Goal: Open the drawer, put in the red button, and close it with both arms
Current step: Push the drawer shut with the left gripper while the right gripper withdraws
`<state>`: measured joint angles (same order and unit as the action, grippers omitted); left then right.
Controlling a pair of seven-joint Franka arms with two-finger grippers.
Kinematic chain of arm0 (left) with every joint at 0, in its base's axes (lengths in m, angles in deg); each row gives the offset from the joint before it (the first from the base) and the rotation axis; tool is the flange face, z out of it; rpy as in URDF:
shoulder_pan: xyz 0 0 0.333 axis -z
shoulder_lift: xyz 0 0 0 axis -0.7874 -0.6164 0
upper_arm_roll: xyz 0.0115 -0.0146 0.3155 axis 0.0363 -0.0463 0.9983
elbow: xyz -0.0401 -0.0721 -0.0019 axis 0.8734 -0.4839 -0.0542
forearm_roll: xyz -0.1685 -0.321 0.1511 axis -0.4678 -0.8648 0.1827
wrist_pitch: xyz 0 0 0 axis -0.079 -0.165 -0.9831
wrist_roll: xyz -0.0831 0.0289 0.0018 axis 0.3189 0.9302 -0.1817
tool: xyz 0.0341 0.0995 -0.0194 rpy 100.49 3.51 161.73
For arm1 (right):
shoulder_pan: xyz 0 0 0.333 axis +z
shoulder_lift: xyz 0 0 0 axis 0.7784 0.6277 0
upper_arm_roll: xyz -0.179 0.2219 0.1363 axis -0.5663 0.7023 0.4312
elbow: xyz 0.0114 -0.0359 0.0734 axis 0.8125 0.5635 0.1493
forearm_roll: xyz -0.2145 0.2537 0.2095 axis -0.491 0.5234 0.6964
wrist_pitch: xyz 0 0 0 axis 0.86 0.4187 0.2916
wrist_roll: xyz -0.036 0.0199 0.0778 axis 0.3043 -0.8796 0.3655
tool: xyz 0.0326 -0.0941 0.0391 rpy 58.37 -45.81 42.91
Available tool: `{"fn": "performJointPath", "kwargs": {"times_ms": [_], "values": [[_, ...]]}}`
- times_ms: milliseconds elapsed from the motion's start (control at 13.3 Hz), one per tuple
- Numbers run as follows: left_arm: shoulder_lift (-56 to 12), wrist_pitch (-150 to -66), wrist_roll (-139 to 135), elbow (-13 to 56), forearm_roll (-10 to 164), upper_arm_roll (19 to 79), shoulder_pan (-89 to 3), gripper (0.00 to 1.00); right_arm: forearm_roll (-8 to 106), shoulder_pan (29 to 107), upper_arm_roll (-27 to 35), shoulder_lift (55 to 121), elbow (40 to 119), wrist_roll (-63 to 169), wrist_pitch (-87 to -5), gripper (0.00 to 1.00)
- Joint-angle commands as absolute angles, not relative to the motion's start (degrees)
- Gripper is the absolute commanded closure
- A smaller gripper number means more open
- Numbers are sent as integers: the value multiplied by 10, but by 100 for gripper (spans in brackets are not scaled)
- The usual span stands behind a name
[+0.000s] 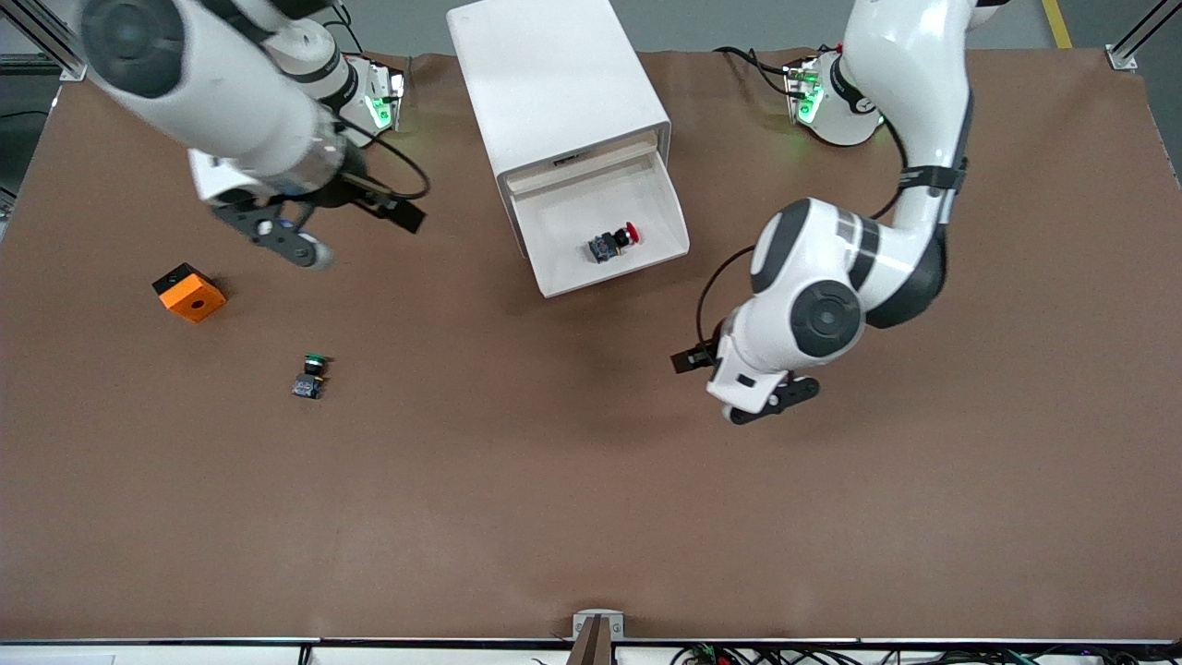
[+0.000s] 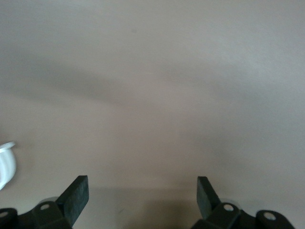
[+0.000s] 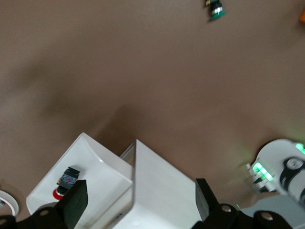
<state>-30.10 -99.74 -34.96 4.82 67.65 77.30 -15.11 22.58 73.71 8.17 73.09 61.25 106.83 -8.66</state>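
Right gripper (image 1: 286, 242) hangs spread and empty over bare table beside the cabinet (image 1: 554, 83), arm raised high. Red button (image 1: 613, 243) lies in the pulled-out drawer (image 1: 637, 268). Left gripper (image 1: 771, 402), arm folded low, gapes wide over bare table, holding nothing.

You're looking at a wide brown matte table cover (image 1: 591, 499), evenly lit, with grey floor (image 1: 739, 23) along its top edge and aluminium frame posts (image 1: 1131, 46) at the corners.
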Motion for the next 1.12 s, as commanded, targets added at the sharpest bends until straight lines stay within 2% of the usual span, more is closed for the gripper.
{"fn": "performJointPath", "kwargs": {"times_ms": [0, 150, 375, 750, 1050], "values": [[-236, -1147, -341, 206, 690, 773, -93, 0, 223, 656, 92, 692, 646, 927, -76, 0], [-216, -1221, -352, 274, 689, 772, -56, 0, 208, 612, 93, 681, 668, 837, -78, 0], [-201, -1218, -362, 306, 687, 741, -54, 0, 180, 580, 93, 679, 668, 763, -82, 0], [-188, -1108, -393, 301, 684, 698, -54, 0, 157, 525, 92, 678, 668, 661, -90, 0], [-199, -1095, -420, 302, 678, 643, -53, 0, 157, 488, 92, 668, 678, 625, -94, 0]]}}
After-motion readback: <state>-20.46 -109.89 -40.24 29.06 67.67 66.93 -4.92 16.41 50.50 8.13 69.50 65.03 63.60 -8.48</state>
